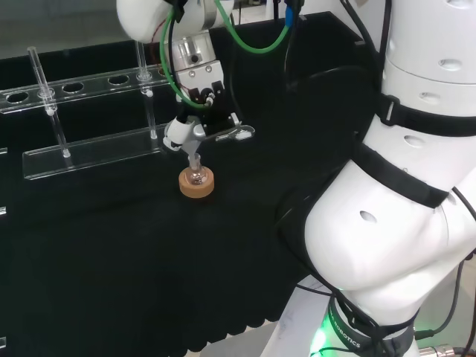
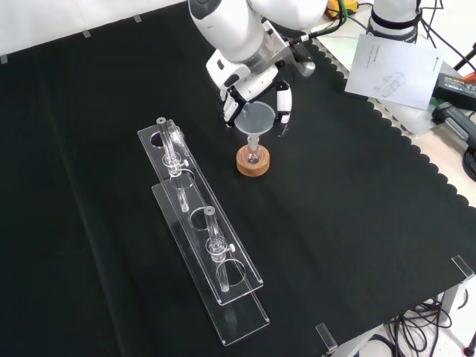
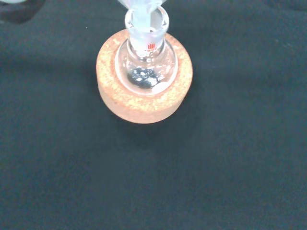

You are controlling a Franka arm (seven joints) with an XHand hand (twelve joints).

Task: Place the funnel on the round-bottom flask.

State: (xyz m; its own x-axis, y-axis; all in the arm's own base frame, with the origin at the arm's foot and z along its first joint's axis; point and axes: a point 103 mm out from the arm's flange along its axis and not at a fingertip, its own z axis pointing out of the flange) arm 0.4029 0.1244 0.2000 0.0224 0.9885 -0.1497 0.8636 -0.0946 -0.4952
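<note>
A small clear round-bottom flask point(image 2: 253, 154) stands upright in a cork ring point(image 2: 253, 166) near the middle of the black cloth. Over it hangs a clear funnel point(image 2: 257, 117), its stem reaching down into the flask's neck. The hand point(image 2: 249, 82) comes in from above, with its fingers point(image 2: 283, 104) curled round the funnel's bowl on both sides. In the head view the hand point(image 1: 195, 134) hangs just above the flask point(image 1: 196, 177) and its cork ring point(image 1: 196, 188). The wrist view looks down on the flask point(image 3: 146, 67) in the ring point(image 3: 144, 108), with the blurred funnel stem point(image 3: 142, 12) at its mouth.
A long clear plastic rack point(image 2: 201, 223) with round holes and a few glass tubes lies to the left of the flask in the front view. In the head view the rack point(image 1: 89, 152) lies beyond and to the left. Papers point(image 2: 390, 63) lie off the cloth's scalloped edge.
</note>
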